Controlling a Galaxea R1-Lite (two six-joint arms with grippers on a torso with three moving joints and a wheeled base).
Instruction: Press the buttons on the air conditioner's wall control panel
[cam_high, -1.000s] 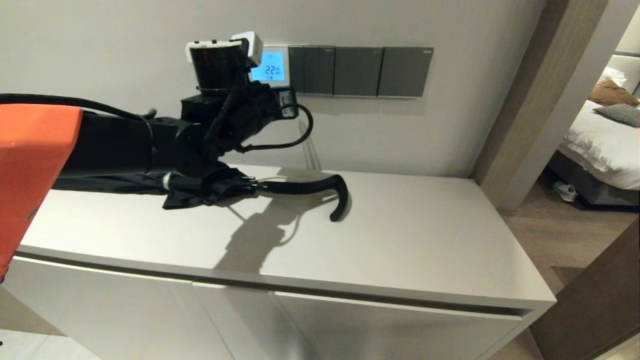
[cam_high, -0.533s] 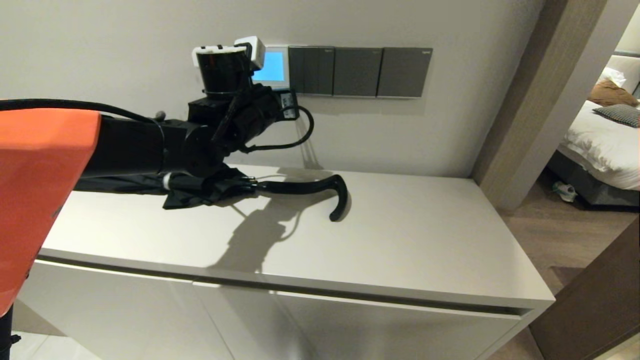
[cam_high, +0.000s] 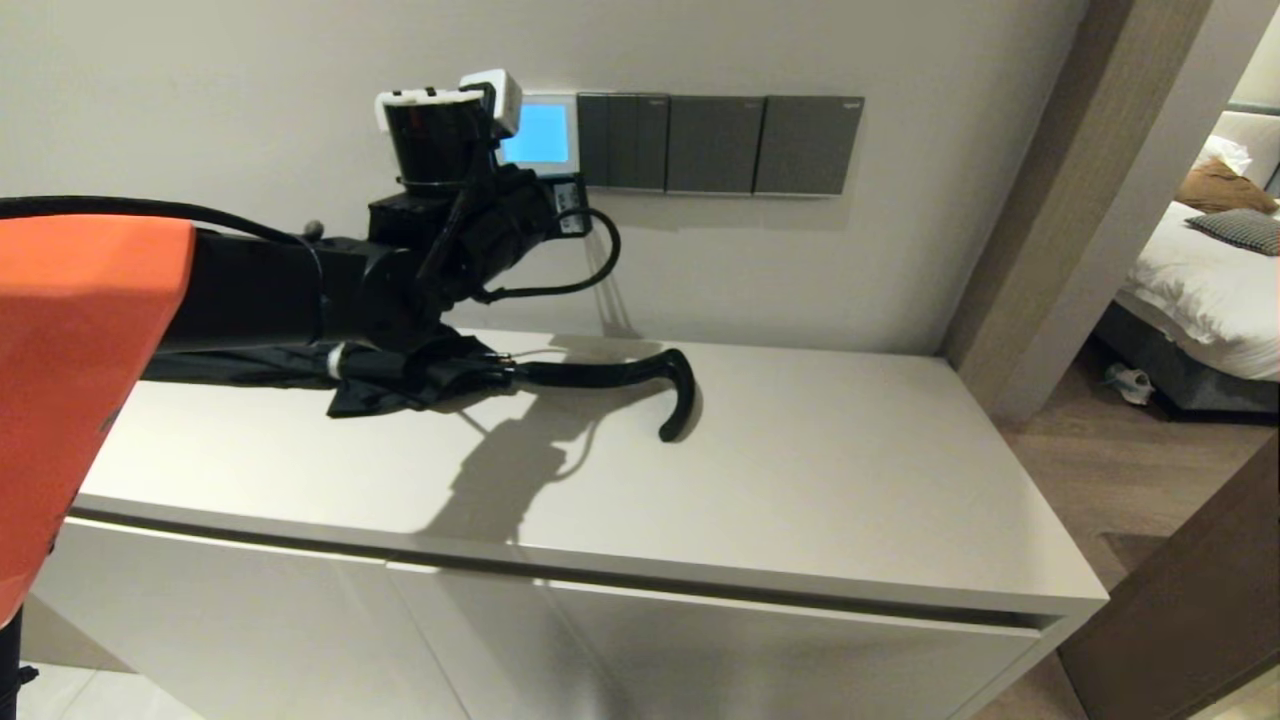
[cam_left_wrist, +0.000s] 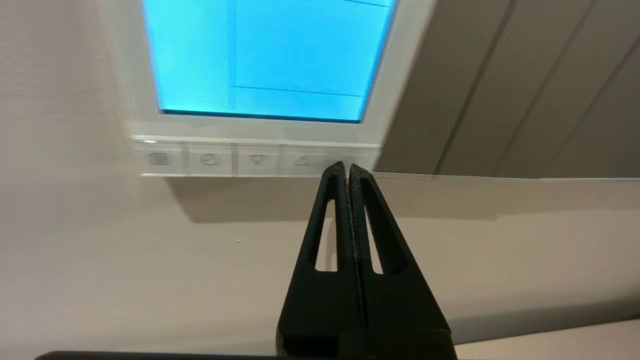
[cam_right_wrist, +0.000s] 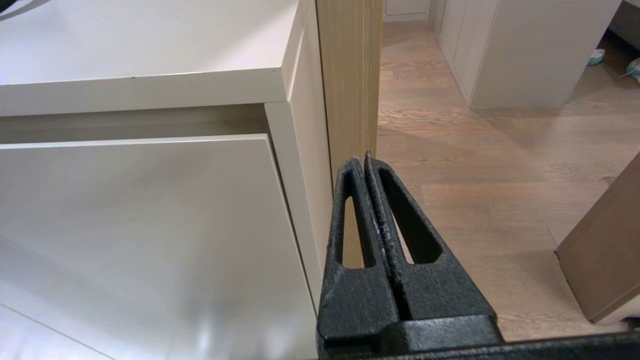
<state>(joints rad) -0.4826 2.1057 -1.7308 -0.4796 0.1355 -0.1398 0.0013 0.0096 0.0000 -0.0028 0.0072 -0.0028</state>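
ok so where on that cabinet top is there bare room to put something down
The cabinet top is bare from the umbrella's hooked handle across to its end by the doorway, and along the whole front edge. The back left is crowded: the folded umbrella lies there under the left arm, whose shut left gripper sits at the wall control panel.

A home or hotel-room entryway is suggested: a made bed (cam_high: 1205, 290) is seen through a doorway, a white cabinet (cam_high: 640, 480) is set against the wall, and wood flooring (cam_right_wrist: 475, 150) is laid.
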